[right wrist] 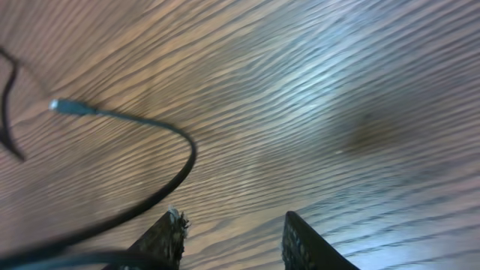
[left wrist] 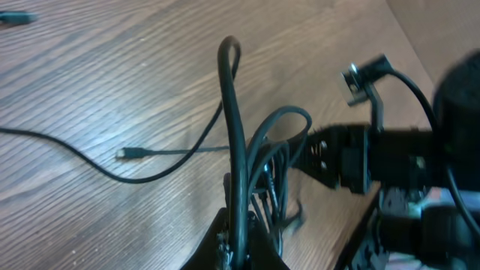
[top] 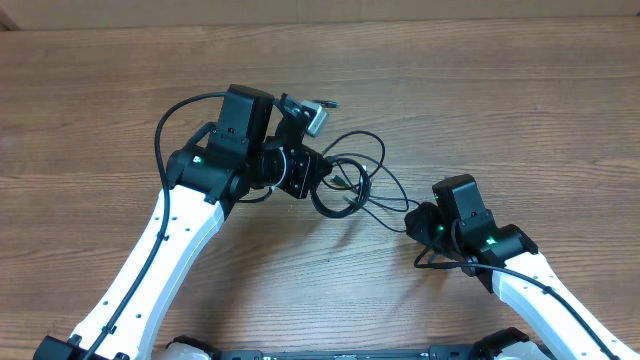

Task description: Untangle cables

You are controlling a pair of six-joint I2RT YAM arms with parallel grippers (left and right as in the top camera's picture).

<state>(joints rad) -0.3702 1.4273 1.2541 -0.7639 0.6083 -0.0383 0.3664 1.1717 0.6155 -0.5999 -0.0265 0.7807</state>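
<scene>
The cables (top: 357, 180) lie as a loose black tangle at mid-table between my two arms. My left gripper (top: 322, 185) is at the tangle's left side. In the left wrist view it (left wrist: 244, 241) is shut on a thicker black cable (left wrist: 234, 112) that rises in a tall loop, with a bundle of loops (left wrist: 279, 150) just right of it. A thin cord with a small plug tip (left wrist: 124, 154) trails left on the wood. My right gripper (top: 416, 218) is at the tangle's right end and stands open (right wrist: 234, 234) with nothing between its fingers. A cable with a dark plug (right wrist: 64, 106) curves past its left finger (right wrist: 169, 232).
The wooden table (top: 520, 110) stretches wide around the tangle, and its far edge (top: 400, 20) runs along the top. My right arm (left wrist: 375, 157) appears close behind the bundle in the left wrist view. Each arm's own black wire (top: 160, 140) loops beside it.
</scene>
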